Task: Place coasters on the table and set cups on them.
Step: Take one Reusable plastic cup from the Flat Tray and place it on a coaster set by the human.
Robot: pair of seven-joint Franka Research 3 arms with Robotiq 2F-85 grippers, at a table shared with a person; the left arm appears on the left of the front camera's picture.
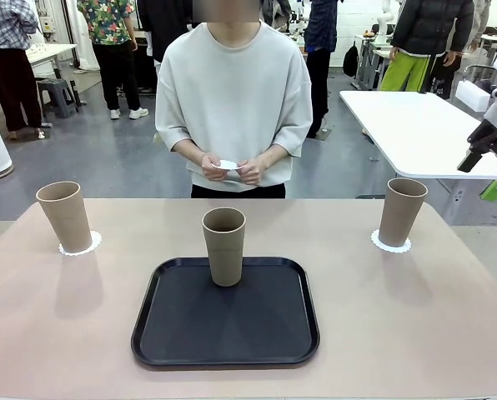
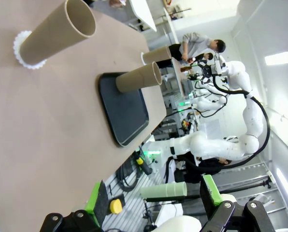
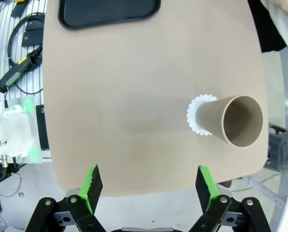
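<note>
Smooth black tray point(image 1: 225, 333) up front, middle cup point(image 1: 224, 246) standing on it, no coaster yet. Left cup point(image 1: 64, 215) and right cup point(image 1: 401, 211), matte tan tapered tumblers, sit on scalloped paper coasters point(image 1: 90, 242) at the table's point(image 1: 399, 317) far corners. The person's hands point(image 1: 254, 172) hold the third coaster point(image 1: 228, 164). Left fingers point(image 2: 95, 205) and right fingers point(image 3: 92, 186) are spread wide, empty. Risk imo: a tall light cup tips if clipped, and a flimsy doily slides.

You see your right gripper point(image 3: 148, 174) spread wide and empty over the table point(image 3: 134, 96), with a cup point(image 3: 216, 116) on its coaster point(image 3: 192, 113) just beyond the right-hand finger.
</note>
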